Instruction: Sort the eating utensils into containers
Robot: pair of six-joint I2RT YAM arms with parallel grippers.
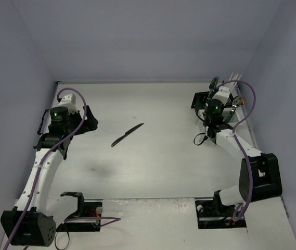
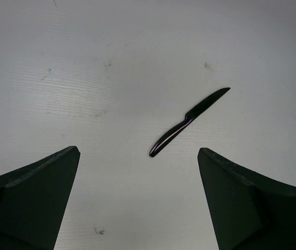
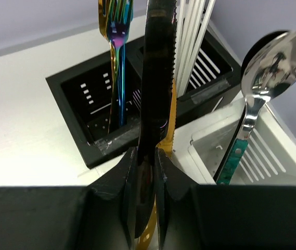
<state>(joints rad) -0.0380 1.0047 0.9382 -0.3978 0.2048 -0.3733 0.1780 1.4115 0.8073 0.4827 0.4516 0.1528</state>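
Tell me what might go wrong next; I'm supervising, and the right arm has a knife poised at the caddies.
1. The right gripper pinches the serrated knife near one end, so it could tilt on release and miss the white caddy.
2. Going down, it may knock the rainbow fork standing in the black caddy or the spoon in the white caddy.
3. The black knife lies flat on the table, likely hard for the open left gripper to pinch.

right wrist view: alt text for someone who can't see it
The right tool grips a dark serrated knife. Beyond it, an iridescent fork stands in the black caddy and a teal-handled silver spoon in the white caddy.
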